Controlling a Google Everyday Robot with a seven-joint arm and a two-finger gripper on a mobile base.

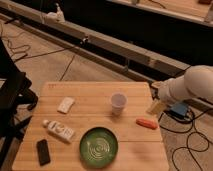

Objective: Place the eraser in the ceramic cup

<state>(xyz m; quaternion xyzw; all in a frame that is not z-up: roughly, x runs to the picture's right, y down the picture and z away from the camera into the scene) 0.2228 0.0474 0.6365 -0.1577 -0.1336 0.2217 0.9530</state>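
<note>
The eraser (43,151), a small flat black slab, lies near the front left corner of the wooden table (95,95). The ceramic cup (118,103), small, whitish and handleless, stands upright right of the table's middle. My gripper (155,107) hangs at the table's right edge on the white arm (192,84), to the right of the cup and high above the table. It is far from the eraser and nothing shows in its hold.
A round green plate (98,146) sits at the front middle. A white rectangular block (65,104) and a white tube-like item (59,130) lie on the left. An orange oblong piece (146,123) lies near the right edge. A black chair (10,95) stands left; cables run across the floor.
</note>
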